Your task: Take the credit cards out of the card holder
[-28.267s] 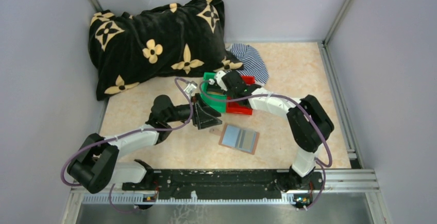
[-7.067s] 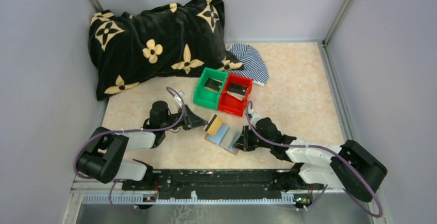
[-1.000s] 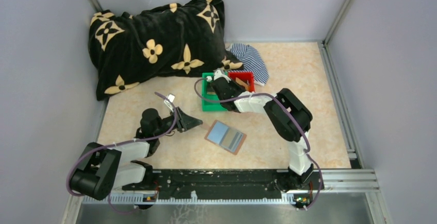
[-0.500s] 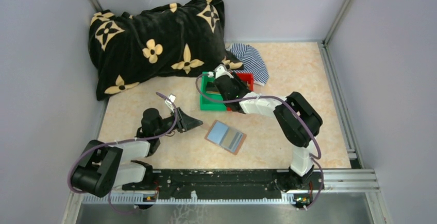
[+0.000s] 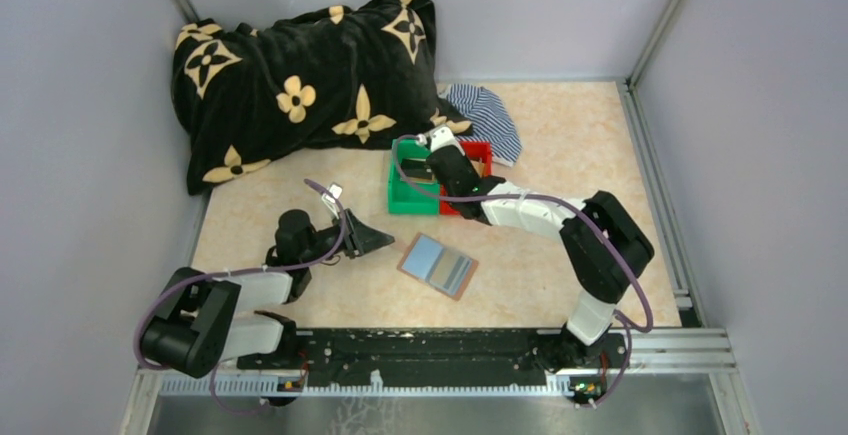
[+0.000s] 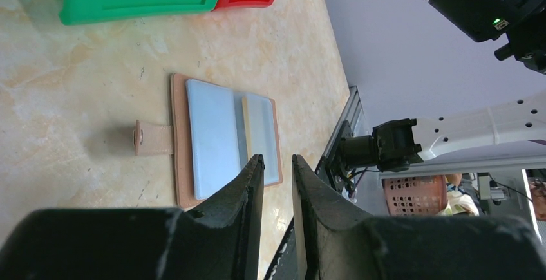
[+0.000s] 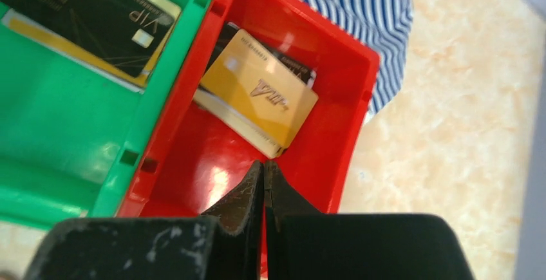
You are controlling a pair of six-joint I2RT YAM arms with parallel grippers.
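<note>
The card holder (image 5: 438, 265) (image 6: 225, 138) lies open and flat on the table, brown-edged with blue-grey panels and a thin tan strip down its middle. Credit cards lie in the bins. A gold card (image 7: 261, 90) rests on darker ones in the red bin (image 7: 322, 138) (image 5: 480, 154), and a black card (image 7: 90, 13) lies in the green bin (image 7: 58, 119) (image 5: 404, 198). My right gripper (image 7: 264, 163) (image 5: 452, 170) hangs shut and empty over the red bin. Left of the holder, my left gripper (image 6: 277, 159) (image 5: 385, 238) points at it, jaws slightly apart and empty.
A black cushion with tan flowers (image 5: 300, 75) fills the back left. A striped cloth (image 5: 490, 120) (image 7: 360, 9) lies just behind the red bin. Grey walls enclose the table on three sides, and a metal rail (image 5: 430, 345) runs along the near edge.
In the last second, the right arm's elbow swung to the right while its gripper stayed over the bins, shifting from the green one toward the red one. The left arm and the card holder stayed put in that second.
</note>
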